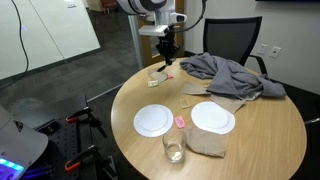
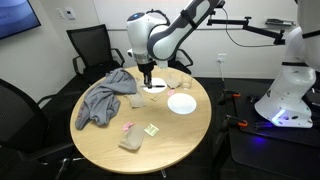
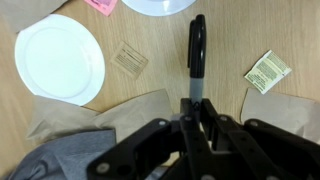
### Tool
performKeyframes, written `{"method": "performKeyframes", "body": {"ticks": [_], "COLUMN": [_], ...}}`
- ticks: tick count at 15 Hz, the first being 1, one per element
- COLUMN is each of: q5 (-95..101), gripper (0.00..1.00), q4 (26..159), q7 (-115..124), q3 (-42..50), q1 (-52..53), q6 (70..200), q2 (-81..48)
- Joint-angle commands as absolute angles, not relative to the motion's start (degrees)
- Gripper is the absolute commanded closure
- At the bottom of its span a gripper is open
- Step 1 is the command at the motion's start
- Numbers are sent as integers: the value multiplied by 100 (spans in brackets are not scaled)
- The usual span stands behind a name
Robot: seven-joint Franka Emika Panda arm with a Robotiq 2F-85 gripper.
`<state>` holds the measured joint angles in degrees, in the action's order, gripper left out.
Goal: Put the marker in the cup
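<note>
Round wooden table [image 1: 265, 132] in an office room, with lots of stuff spread across it. Closest to the camera in an exterior view is the cup [image 1: 173, 148], upright near the edge with its mouth up, so it can take something dropped in from above. Just behind it sit two plates [image 1: 153, 120] [image 1: 212, 117] with a small pink thing [image 1: 180, 121] between them. Further back, the fingers [image 3: 205, 122] are pinching the marker [image 3: 196, 45] at its grey end. Most of the black barrel sticks out past them, I'd guess so it can go in tip first. It looks lifted off the table, well apart from the cup. Beyond that there's a heaped grey cloth [image 1: 225, 70].
</note>
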<state>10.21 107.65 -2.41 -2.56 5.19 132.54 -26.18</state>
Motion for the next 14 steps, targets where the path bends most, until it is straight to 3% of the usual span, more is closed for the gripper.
{"method": "performKeyframes", "body": {"ticks": [1,14], "q5": [832,479], "gripper": [97,97], "q4": [11215,11873], "q7": [157,706], "q3": [-183,207], "q1": [493,41], "q6": [13070,13078], "q2": [-1865,-973]}}
